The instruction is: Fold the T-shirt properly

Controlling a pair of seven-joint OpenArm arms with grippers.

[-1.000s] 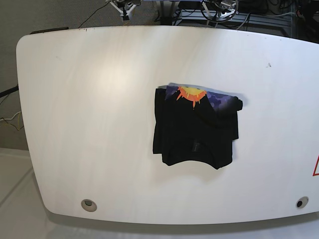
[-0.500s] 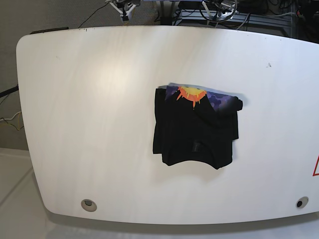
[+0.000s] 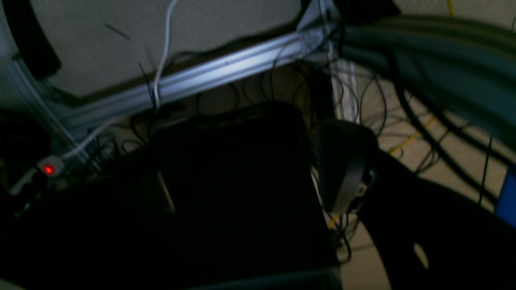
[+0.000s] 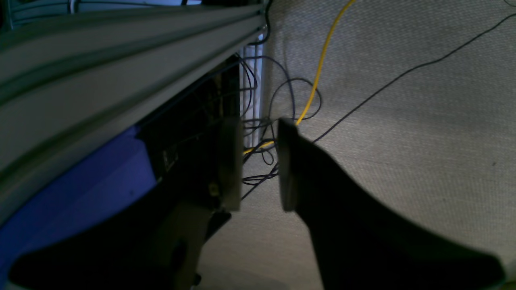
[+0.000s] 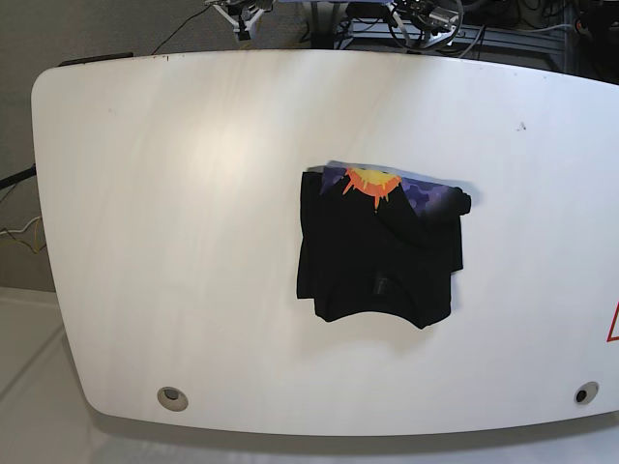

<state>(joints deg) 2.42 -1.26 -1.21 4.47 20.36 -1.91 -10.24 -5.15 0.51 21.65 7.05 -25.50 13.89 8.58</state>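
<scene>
The black T-shirt [image 5: 377,256] lies folded into a rough rectangle on the white table [image 5: 193,193], right of centre. A strip of its orange flame and purple print [image 5: 372,182] shows along the far edge. Both arms are pulled back past the table's far edge, away from the shirt. In the right wrist view my right gripper [image 4: 260,161] hangs over the floor, its jaws a narrow gap apart and empty. In the left wrist view only one finger [image 3: 342,169] of my left gripper shows; the rest is lost in the dark.
Arm parts and cables show at the table's far edge [image 5: 426,14]. Below the wrists are floor cables, a yellow cable [image 4: 318,68], an aluminium rail [image 3: 225,70] and a power strip with a red light [image 3: 48,169]. Two round holes [image 5: 172,396] sit near the table's front edge.
The T-shirt has not moved. The arm parts at the table's far edge have shifted slightly.
</scene>
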